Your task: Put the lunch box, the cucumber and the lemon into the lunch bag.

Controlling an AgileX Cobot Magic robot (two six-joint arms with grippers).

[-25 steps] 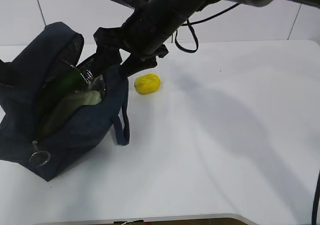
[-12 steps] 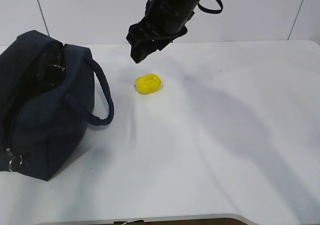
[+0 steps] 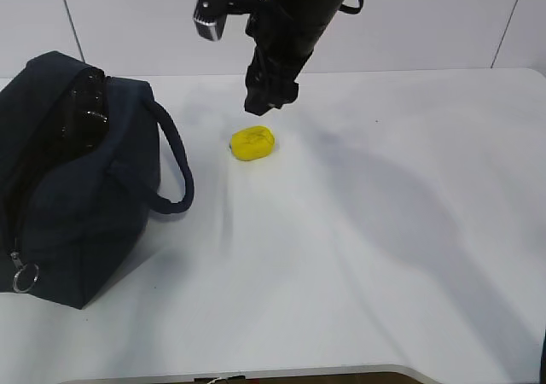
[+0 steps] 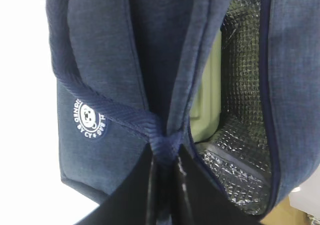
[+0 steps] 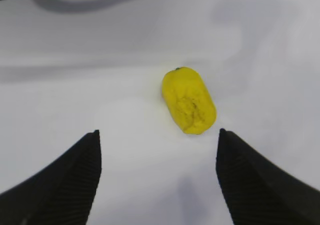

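Bright, even light falls from above, washing the white surface (image 3: 384, 230) close to overexposure. The right arm throws a broad, soft grey shadow across it, and a fainter one runs beside the lunch bag (image 3: 77, 179). In the left wrist view the foil lining (image 4: 245, 135) catches small glints, while the nearest dark fabric is blurred. In the right wrist view the lemon (image 5: 188, 101) is fairly sharp; the fingers (image 5: 65, 185) are soft-edged.

My right arm (image 3: 294, 17) is matte black with a silver-edged block behind the fingers and a looped black cable. The fingers (image 5: 65, 185) are black wedges, finely ribbed on their inner faces.
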